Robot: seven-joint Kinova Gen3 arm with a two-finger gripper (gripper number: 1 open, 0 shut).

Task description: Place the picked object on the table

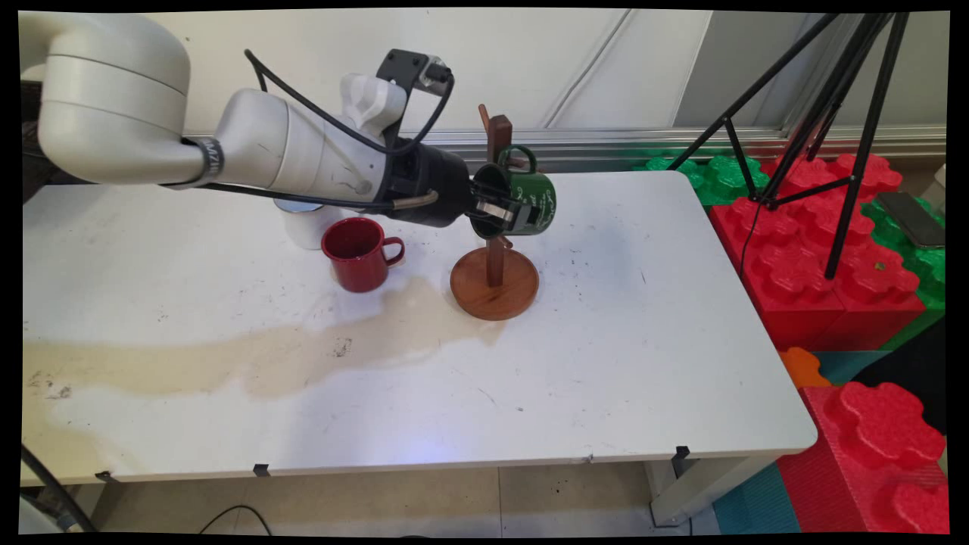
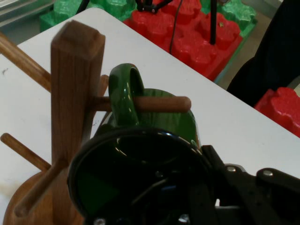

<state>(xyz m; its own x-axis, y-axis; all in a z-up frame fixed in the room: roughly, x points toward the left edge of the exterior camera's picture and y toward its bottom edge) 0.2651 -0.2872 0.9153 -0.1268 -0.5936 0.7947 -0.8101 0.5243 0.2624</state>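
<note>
My gripper (image 1: 500, 214) is shut on the rim of a dark green mug (image 1: 534, 200), which lies on its side with its mouth toward the hand. In the hand view the green mug (image 2: 140, 154) has its handle (image 2: 124, 93) threaded over a horizontal peg (image 2: 164, 103) of the wooden mug tree (image 2: 70, 93). The gripper (image 2: 197, 199) straddles the mug's wall. The mug tree (image 1: 496, 284) stands on a round base in the middle of the table. A red mug (image 1: 359, 253) stands upright to its left.
A white cup (image 1: 306, 227) stands behind the red mug, partly hidden by the arm. A brownish stain (image 1: 265, 356) spreads over the table's left front. Red and green foam blocks (image 1: 817, 250) and a black tripod (image 1: 802, 113) stand to the right.
</note>
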